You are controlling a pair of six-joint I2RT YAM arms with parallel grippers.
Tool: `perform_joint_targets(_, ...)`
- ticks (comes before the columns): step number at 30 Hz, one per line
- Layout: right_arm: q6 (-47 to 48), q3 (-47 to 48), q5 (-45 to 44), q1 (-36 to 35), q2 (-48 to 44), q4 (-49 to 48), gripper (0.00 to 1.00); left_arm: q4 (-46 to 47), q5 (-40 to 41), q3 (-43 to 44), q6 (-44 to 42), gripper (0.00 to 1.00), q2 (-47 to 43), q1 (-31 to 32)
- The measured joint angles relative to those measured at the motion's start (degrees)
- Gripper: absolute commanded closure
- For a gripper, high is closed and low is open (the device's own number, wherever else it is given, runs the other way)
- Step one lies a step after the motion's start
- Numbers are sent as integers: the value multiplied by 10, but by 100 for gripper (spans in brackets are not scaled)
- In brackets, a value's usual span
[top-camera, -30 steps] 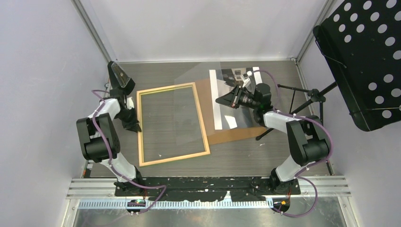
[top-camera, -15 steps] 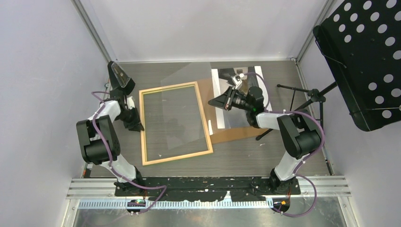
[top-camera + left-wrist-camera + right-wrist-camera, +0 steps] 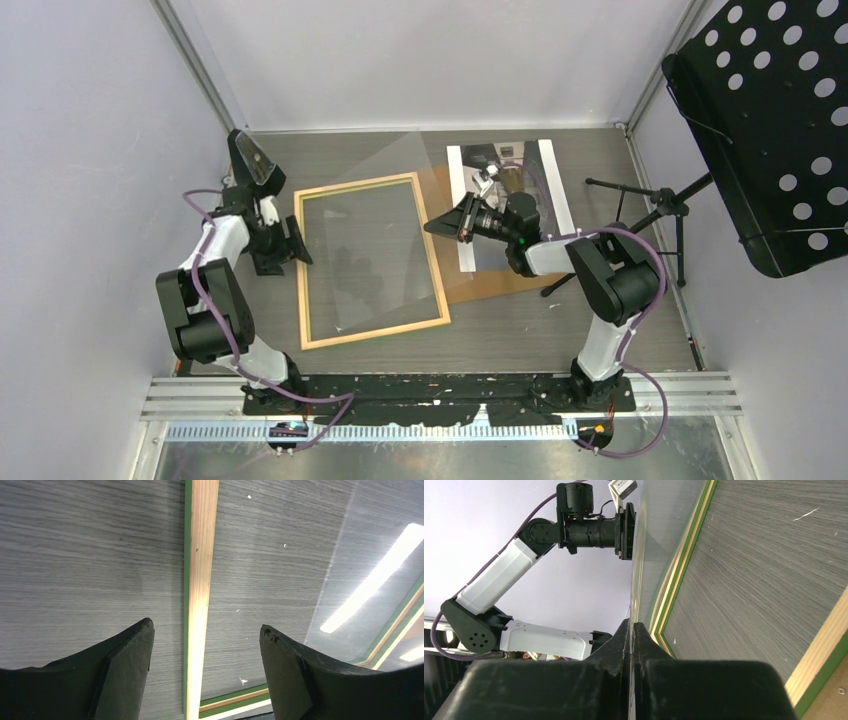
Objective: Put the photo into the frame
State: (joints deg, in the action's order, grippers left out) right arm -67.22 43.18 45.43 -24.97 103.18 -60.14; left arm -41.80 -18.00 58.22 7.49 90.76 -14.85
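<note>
The frame (image 3: pixel 301 280) lies flat at centre left, wood side up, its green edge showing along the rail (image 3: pixel 200 570). My left gripper (image 3: pixel 300 245) is open over the left rail, which runs between the fingers (image 3: pixel 125 665) untouched. My right gripper (image 3: pixel 432 225) is shut on the edge of a clear sheet (image 3: pixel 390 190), which slants down over the frame. In the right wrist view the jaws (image 3: pixel 633 630) pinch that sheet (image 3: pixel 659 540) edge-on beside the frame (image 3: pixel 684 565). The photo (image 3: pixel 500 158) lies at the back right, partly hidden by the right arm.
A brown hardboard sheet (image 3: pixel 490 285) lies under the photo, right of the frame. A black tripod (image 3: pixel 640 215) and a perforated black panel (image 3: pixel 770 130) stand at the right. A dark object (image 3: pixel 250 160) sits at the back left corner. Walls close in on three sides.
My left gripper has opened over the frame's left rail. My right gripper has moved left with the clear sheet, bringing it further over the frame.
</note>
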Motion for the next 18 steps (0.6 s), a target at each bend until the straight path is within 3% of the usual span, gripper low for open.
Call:
perform_joint_targets(6,-22,0,-11,-20,17,-30,95,-2,7,0,-6,17,-47,-22)
perform_joint_targets(18,-41,0,-31,-49,34,-61,95,-13,20,2,-19,17,-104,-36)
